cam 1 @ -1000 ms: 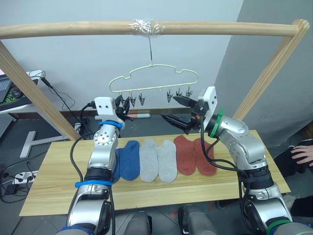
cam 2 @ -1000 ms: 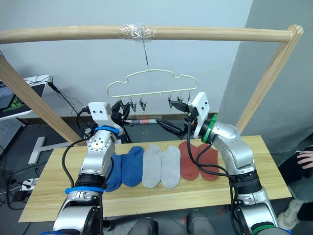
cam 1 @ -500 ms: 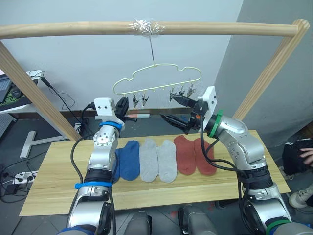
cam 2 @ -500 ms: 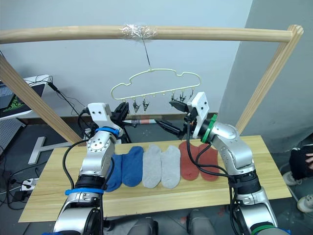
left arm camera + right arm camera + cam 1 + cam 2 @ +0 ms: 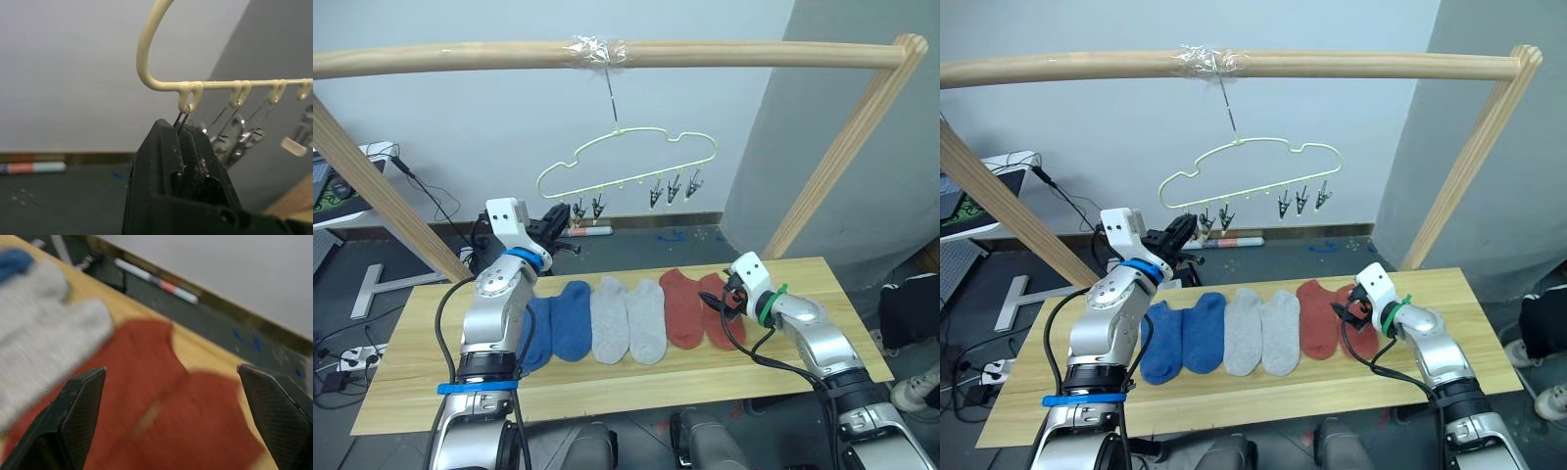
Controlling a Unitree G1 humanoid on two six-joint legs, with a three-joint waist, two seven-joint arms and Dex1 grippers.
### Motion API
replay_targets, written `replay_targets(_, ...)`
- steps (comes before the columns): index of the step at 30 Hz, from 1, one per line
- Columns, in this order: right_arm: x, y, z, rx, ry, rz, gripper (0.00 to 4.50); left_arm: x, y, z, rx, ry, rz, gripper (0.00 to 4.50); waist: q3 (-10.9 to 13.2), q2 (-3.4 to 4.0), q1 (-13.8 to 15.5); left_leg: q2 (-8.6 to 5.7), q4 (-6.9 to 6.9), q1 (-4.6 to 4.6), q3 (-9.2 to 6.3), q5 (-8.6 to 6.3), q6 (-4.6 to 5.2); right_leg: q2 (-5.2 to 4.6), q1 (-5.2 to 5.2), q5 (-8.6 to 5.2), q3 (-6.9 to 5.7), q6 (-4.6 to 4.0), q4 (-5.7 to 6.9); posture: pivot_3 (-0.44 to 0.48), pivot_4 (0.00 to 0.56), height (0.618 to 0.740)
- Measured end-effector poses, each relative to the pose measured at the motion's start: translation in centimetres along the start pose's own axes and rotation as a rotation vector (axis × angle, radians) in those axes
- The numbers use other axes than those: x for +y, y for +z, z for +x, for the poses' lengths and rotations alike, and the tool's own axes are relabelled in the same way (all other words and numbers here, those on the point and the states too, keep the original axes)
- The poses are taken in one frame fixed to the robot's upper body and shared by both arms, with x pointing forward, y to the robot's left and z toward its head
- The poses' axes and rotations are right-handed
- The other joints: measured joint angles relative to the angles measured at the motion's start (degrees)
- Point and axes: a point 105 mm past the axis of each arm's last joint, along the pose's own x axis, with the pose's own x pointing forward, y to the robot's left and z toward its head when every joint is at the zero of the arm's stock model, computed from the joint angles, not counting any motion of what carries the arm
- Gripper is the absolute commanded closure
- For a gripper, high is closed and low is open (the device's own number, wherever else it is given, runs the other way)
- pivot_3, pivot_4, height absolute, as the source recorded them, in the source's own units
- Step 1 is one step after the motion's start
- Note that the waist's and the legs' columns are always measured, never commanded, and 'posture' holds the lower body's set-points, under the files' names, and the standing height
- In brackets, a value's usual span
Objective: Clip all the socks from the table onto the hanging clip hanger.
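The right gripper (image 5: 171, 396) hangs wide open just above the two rust red socks (image 5: 700, 308), holding nothing, its two fingers spread over the pair where they lie touching at the right-hand end of the row on the table (image 5: 822, 352). The left gripper (image 5: 560, 217) is raised to the left end of the clip hanger (image 5: 626, 166), its fingers pressed together on the leftmost metal clip (image 5: 182, 120).

The step in hand looks like picking up a red sock. To do it well, the open fingers should come down over the cuff of the nearer sock alone, not across the seam between the two, so that only one layer of fabric lifts. A pinch close to the cuff edge leaves a free margin for the clip to bite. The left gripper should hold the hanger level meanwhile, since it dangles from a thin hook on the wooden pole (image 5: 460, 57) and swings easily.

The head views show the whole row, blue socks (image 5: 553, 328), grey socks (image 5: 626, 321) and red, all six flat on the table and every clip bare. The left wrist view alone shows the clip's wire loop running down between the closed fingers; the right wrist view alone shows the clear gap between the right gripper's fingers and the red fabric beyond.
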Motion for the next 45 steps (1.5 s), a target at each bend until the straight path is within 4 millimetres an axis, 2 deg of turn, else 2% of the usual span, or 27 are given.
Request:
replay_targets(7, -1.6, -2.3, 0.8, 0.073, -0.041, 0.014, 0.0, -0.2, 0.3, -0.6, 0.056, -0.063, -0.041, 4.49, 0.0, -0.04, 0.3, 0.05, 0.02, -0.01, 0.06, 0.01, 0.0, 0.29, 0.01, 0.01, 0.06, -0.01, 0.0, 0.024, 0.168, 0.74)
replay_targets(15, -1.9, -1.9, 2.7, 0.089, -0.024, 0.022, 0.0, -0.4, 0.6, -0.6, 0.06, -0.08, -0.057, 4.49, 0.1, -0.04, 0.5, 0.04, 0.01, -0.04, 0.07, 0.01, 0.0, 0.24, 0.0, 0.17, 0.12, -0.27, -0.04, 0.031, 0.166, 0.74)
replay_targets(21, -1.8, -4.6, 2.7, 0.184, -0.022, 0.037, 0.0, -0.7, 0.6, -0.7, 0.064, -0.093, -0.065, 4.49, 0.1, -0.04, 0.6, 0.03, 0.0, -0.08, 0.01, 0.0, -0.01, 0.2, 0.0, 0.17, 0.14, -0.29, -0.06, 0.043, 0.165, 0.74)
replay_targets(24, -1.2, -5.3, 2.8, 0.204, -0.003, 0.054, 0.61, -0.7, 0.6, -0.7, 0.065, -0.093, -0.066, 4.5, 0.1, -0.05, 0.6, 0.03, 0.02, -0.07, 0.02, 0.01, -0.01, 0.1, 0.0, 0.18, 0.13, -0.29, -0.04, 0.045, 0.163, 0.74)
replay_targets(35, -0.7, -5.6, 2.9, 0.211, 0.049, 0.024, 4.47, -0.7, 0.6, -0.7, 0.068, -0.096, -0.069, 4.5, 0.1, -0.05, 0.6, 0.0, 0.06, -0.02, 0.03, 0.01, -0.01, 0.02, 0.06, 0.18, 0.1, -0.29, -0.01, 0.041, 0.162, 0.74)
replay_targets(40, -1.2, -6.1, 2.0, 0.205, 0.047, -0.009, 4.47, -0.4, 0.7, -1.0, 0.078, -0.104, -0.12, 4.5, 0.1, -0.05, 0.6, 0.0, 0.05, -0.03, 0.02, 0.01, -0.01, -0.03, 0.05, 0.17, 0.1, -0.28, -0.01, 0.041, 0.162, 0.74)
replay_targets(43, -1.4, -6.2, 0.9, 0.199, 0.066, -0.048, 4.47, -0.6, 0.9, -1.5, 0.102, -0.15, -0.221, 4.5, 0.1, -0.04, 0.6, 0.0, 0.05, -0.07, -0.01, 0.01, -0.01, -0.03, 0.02, 0.17, 0.1, -0.27, -0.02, 0.042, 0.165, 0.74)
replay_targets(45, -1.6, -5.2, 0.0, 0.167, 0.09, -0.096, 4.47, -0.4, 1.2, -2.1, 0.124, -0.179, -0.314, 4.5, 0.1, -0.01, 0.5, 0.0, 0.04, -0.08, -0.02, 0.01, -0.01, -0.03, 0.01, 0.02, 0.07, -0.03, -0.01, 0.038, 0.165, 0.74)
